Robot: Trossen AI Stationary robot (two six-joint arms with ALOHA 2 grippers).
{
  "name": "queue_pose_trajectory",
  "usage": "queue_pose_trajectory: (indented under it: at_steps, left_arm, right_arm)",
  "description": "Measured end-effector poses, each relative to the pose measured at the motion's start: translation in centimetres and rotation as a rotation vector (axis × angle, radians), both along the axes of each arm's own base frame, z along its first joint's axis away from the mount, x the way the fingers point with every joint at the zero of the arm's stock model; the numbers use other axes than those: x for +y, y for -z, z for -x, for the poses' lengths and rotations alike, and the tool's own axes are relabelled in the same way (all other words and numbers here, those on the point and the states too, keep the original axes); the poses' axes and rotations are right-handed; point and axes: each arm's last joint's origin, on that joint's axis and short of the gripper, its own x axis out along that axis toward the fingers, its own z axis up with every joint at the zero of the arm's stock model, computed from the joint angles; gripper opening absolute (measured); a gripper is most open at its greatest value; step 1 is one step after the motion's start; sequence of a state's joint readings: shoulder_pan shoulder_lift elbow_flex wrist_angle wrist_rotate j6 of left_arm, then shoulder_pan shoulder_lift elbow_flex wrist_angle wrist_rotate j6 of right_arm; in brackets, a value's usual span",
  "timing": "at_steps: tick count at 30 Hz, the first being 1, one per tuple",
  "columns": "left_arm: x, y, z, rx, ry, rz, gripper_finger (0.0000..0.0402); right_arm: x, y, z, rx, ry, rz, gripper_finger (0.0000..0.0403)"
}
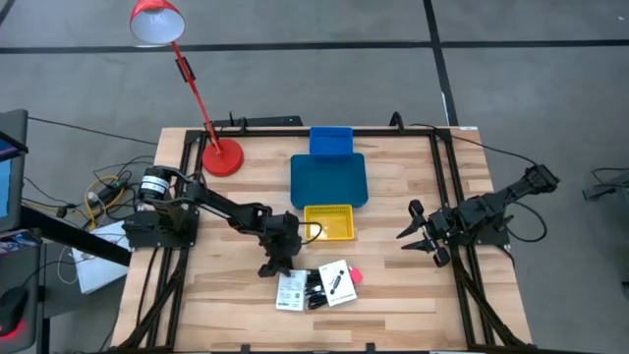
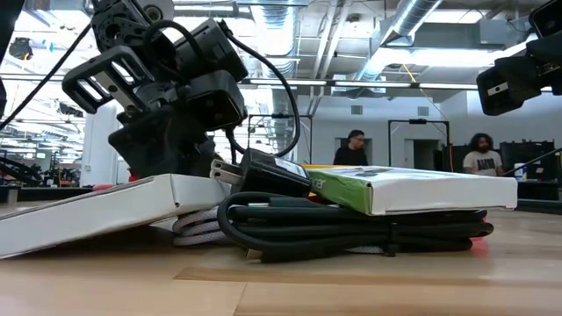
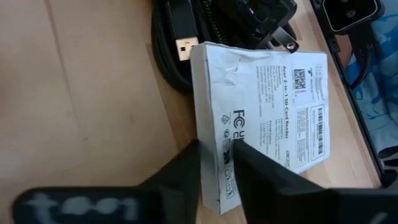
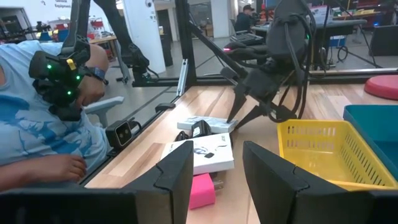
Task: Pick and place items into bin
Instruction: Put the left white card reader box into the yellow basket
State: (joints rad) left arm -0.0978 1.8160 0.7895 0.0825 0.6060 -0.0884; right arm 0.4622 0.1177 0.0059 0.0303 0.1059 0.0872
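Observation:
The items lie in a pile near the table's front middle. It holds a white printed box (image 1: 290, 291) (image 3: 267, 99), a second white box (image 1: 337, 280) (image 2: 421, 189), a coiled black cable (image 2: 351, 233) and a pink-red piece (image 1: 354, 274). The first box (image 2: 97, 211) lies tilted, one end on the table and the other on the cable. My left gripper (image 1: 277, 264) (image 3: 216, 149) is open a little, slanting down over this box's short edge near a corner. One fingertip is outside the edge and one is over the printed top. My right gripper (image 1: 421, 244) (image 4: 217, 155) is open and empty at the right. My left gripper's fingertips (image 3: 239, 149) stand at the white box's short edge (image 3: 208, 124), near a corner. I cannot tell whether they touch it.
A yellow basket (image 1: 329, 222) stands just beyond the pile, with a blue bin (image 1: 329, 177) behind it. A red desk lamp's base (image 1: 222, 157) stands at the far left. A black frame rail (image 1: 447, 197) runs along the table's sides. A person in a blue shirt (image 4: 37, 124) sits by the table.

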Motion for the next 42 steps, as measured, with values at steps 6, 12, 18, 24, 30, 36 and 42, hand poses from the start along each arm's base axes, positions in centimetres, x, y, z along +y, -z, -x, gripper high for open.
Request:
queue_pose_trajectory:
  at_steps: [6, 12, 18, 24, 30, 36, 42]
  left_arm:
    - [0.1, 0.0, 0.0, 0.012, -0.011, 0.004, 0.001]
    - [0.1, -0.2, 0.1, 0.024, -0.019, 0.015, 0.0002]
    - [0.2, -1.2, 0.6, 0.03, -0.028, 0.002, 0.0]
    - [0.1, -1.8, 1.0, 0.037, -0.03, -0.012, 0.0]
    - [-0.3, -1.9, 1.0, 0.038, -0.016, -0.008, 0.0]
    - [-0.3, -2.9, 1.2, 0.017, -0.022, 0.003, 0.0]
    - [-0.3, -5.0, 1.5, -0.048, -0.027, 0.017, 0.0001]
  right_arm:
    - [0.0, 0.0, 0.0, 0.0, 0.0, 0.0, 0.0133]
    - [0.0, 0.0, 0.0, 0.0, 0.0, 0.0, 0.0134]
    - [0.0, 0.0, 0.0, 0.0, 0.0, 0.0, 0.0133]
    - [0.0, 0.0, 0.0, 0.0, 0.0, 0.0, 0.0134]
    - [0.0, 0.0, 0.0, 0.0, 0.0, 0.0, 0.0134]
    - [0.0, 0.0, 0.0, 0.0, 0.0, 0.0, 0.0133]
    - [0.0, 0.0, 0.0, 0.0, 0.0, 0.0, 0.0134]
